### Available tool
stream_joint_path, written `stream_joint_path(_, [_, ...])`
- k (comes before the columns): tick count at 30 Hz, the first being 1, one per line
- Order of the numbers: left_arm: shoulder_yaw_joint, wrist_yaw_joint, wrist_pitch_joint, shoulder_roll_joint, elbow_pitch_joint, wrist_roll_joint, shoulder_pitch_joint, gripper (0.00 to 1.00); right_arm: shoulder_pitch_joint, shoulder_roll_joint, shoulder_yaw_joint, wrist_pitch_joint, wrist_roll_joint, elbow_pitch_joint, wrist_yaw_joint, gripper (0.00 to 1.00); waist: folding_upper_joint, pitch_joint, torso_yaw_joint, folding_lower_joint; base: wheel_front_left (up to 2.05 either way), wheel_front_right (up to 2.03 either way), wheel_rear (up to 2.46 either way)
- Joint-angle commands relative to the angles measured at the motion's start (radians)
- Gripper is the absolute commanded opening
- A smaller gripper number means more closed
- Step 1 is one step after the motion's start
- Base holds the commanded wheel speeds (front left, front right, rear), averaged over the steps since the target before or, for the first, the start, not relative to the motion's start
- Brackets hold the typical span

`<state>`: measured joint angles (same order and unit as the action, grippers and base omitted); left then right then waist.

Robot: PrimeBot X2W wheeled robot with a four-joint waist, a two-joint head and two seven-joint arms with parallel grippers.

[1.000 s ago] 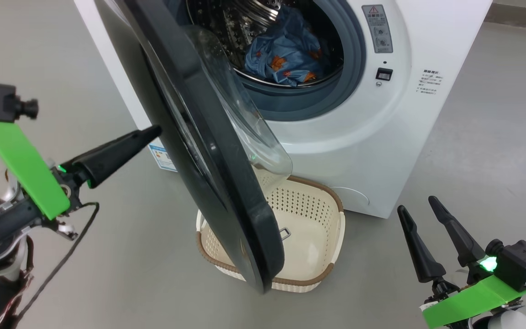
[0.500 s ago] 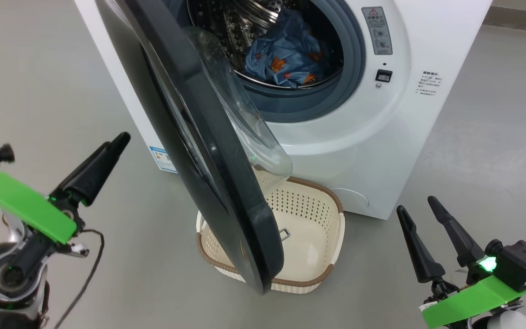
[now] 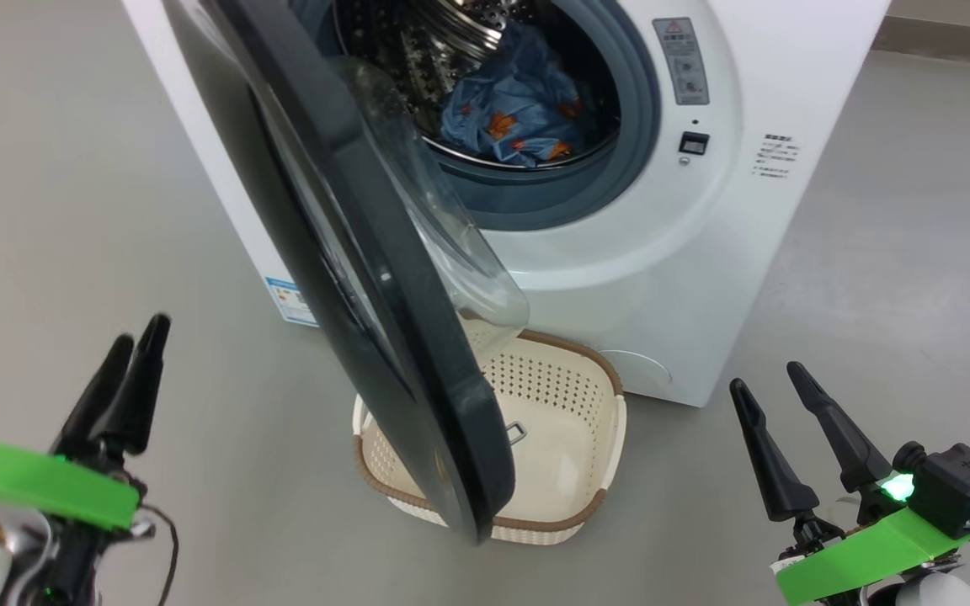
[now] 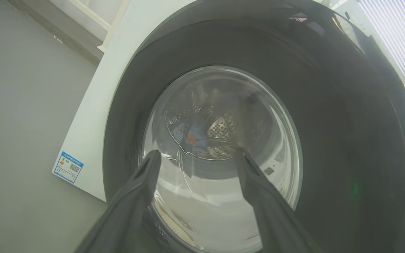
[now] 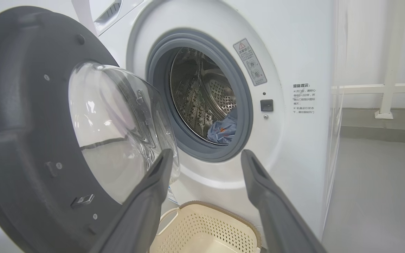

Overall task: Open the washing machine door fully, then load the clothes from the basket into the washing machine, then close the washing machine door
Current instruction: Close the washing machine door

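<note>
Left gripper [image 3: 138, 332]: drawing back and down from the outer face of the washing machine door [image 3: 384, 320], where it was reaching a second ago; now hanging well apart from it, fingers standing spread wide, holding nothing.
Right gripper [image 3: 767, 379]: waiting low at the right, fingers likewise standing apart and gripping nothing, pointing toward the washing machine [image 3: 704, 278].
Door: hanging about half open, showing no swing over the last second, glass bowl facing the drum.
Clothes [image 3: 510, 109]: lying bunched inside the drum, seemingly behind the grey seal [image 3: 620, 168].
Basket [image 3: 569, 518]: sitting empty on the floor [image 3: 72, 210], just beside the machine's front and partly under the door's lower edge.
Meaning for the task: loading looking finished and only the closing remaining; probably resetting the left arm for a fresh push on the door.
In the way: basket lying below the door's swing, looking low enough to clear, though hard telling for sure.
Around: blue sticker [image 3: 287, 300] showing on the machine's side, latch socket [image 3: 694, 143] waiting to the right of the opening.
</note>
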<state>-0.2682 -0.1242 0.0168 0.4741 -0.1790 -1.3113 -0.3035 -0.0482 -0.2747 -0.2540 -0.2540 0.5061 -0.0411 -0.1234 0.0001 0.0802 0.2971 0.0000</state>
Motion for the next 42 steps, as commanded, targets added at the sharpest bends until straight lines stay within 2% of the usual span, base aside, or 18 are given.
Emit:
stream_joint_path(1, [0.024, -0.006, -0.04, 0.051, 0.011, 0.014, -0.009, 1.0, 0.009, -0.009, -0.011, -0.008, 0.003, 0.027, -0.007, 1.0, -0.0001, -0.001, -0.019, 0.0, 0.0, 0.0, 0.0])
stream_joint_path(7, [-0.056, -0.006, -0.212, 0.098, -0.022, 0.062, 0.04, 1.0, 0.027, -0.011, 0.011, -0.008, -0.001, 0.033, -0.007, 1.0, -0.0001, -0.001, -0.063, 0.0, 0.0, 0.0, 0.0])
stream_joint_path(14, [-0.069, -0.006, -0.276, 0.117, -0.071, 0.146, 0.069, 1.0, 0.053, -0.013, 0.037, -0.008, -0.004, 0.04, -0.007, 1.0, -0.0001, -0.007, -0.104, 0.0, 0.0, 0.0, 0.0])
stream_joint_path(20, [0.044, -0.006, -0.278, 0.066, -0.066, 0.24, 0.121, 1.0, 0.068, -0.011, 0.043, -0.008, -0.005, 0.043, -0.007, 1.0, -0.0001, -0.02, -0.135, 0.0, 0.0, 0.0, 0.0])
stream_joint_path(29, [0.216, -0.006, -0.278, -0.037, -0.018, 0.46, 0.24, 1.0, 0.09, -0.01, 0.055, -0.008, -0.005, 0.048, -0.007, 1.0, -0.0001, -0.029, -0.175, 0.0, 0.0, 0.0, 0.0])
stream_joint_path(35, [0.282, -0.007, -0.278, -0.101, -0.003, 0.609, 0.301, 1.0, 0.102, -0.009, 0.055, -0.008, -0.004, 0.046, -0.007, 1.0, -0.0001, -0.042, -0.193, 0.0, 0.0, 0.0, 0.0])
stream_joint_path(42, [0.333, -0.007, -0.278, -0.167, 0.015, 0.724, 0.357, 1.0, 0.114, -0.007, 0.055, -0.008, -0.002, 0.045, -0.007, 1.0, -0.0001, -0.059, -0.207, 0.0, 0.0, 0.0, 0.0])
